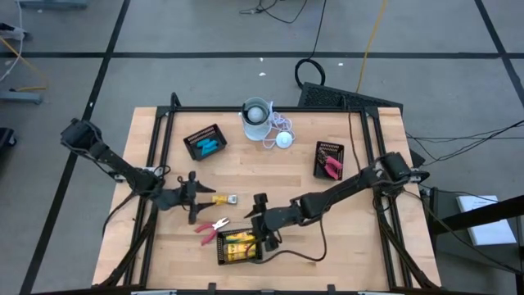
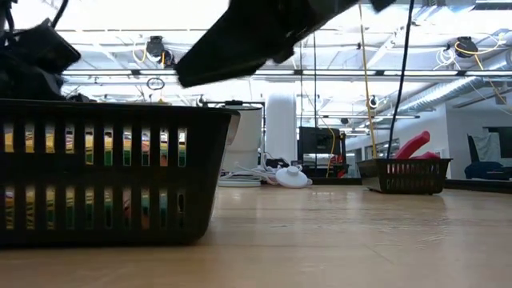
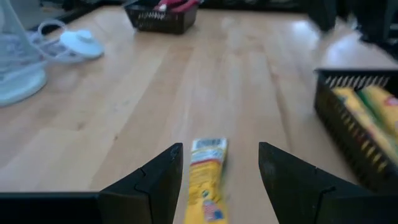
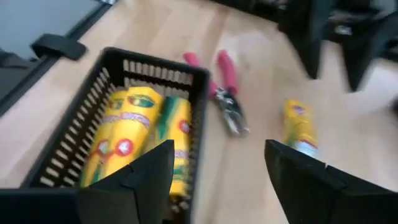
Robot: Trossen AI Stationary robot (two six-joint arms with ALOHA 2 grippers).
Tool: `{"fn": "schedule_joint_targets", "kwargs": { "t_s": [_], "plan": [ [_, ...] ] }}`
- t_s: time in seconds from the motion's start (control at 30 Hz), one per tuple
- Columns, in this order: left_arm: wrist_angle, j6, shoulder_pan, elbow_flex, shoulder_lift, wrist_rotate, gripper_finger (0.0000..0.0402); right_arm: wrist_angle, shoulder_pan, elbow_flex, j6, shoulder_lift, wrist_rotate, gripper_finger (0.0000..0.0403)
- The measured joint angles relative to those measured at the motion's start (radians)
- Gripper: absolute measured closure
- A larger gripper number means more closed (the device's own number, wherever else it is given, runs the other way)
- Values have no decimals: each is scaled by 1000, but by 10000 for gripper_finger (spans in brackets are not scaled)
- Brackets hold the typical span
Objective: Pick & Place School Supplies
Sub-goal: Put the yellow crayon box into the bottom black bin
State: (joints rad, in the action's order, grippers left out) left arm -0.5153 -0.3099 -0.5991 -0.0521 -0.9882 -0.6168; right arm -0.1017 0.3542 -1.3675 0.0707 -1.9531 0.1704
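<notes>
I have the left gripper (image 3: 219,177) hanging low over the desk's left-middle, fingers spread and empty, with a loose yellow piece (image 3: 205,180) lying on the wood right between and just ahead of them. Its long axis runs straight out along my line of approach, so the fingers straddle its narrow width; I judge a short drop and a squeeze would take it.

The right gripper (image 4: 217,177) is also wide open and holding nothing, poised above the front tray (image 4: 74,134), near the desk's front edge, where other yellow pieces (image 4: 134,134) already lie. The red-handled tool (image 4: 225,87) rests on the wood just beside that tray, toward the left arm.

Bare wood lies ahead of the left fingers; the tray wall is the nearest obstruction.
</notes>
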Motion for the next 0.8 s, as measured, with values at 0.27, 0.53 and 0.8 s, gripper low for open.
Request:
{"fn": "schedule_joint_targets", "kwargs": {
  "t_s": [0.27, 0.53, 0.8],
  "plan": [
    [182, -66, 130, -50, 0, 192, 176, 144, 3, 0, 18, 63, 69, 161],
    [480, -25, 212, -220, -31, 319, 137, 236, 4, 0, -10, 62, 69, 161],
    [496, -12, 284, -274, -231, 418, 135, 255, 8, 0, -13, 62, 69, 161]
  ]
}}
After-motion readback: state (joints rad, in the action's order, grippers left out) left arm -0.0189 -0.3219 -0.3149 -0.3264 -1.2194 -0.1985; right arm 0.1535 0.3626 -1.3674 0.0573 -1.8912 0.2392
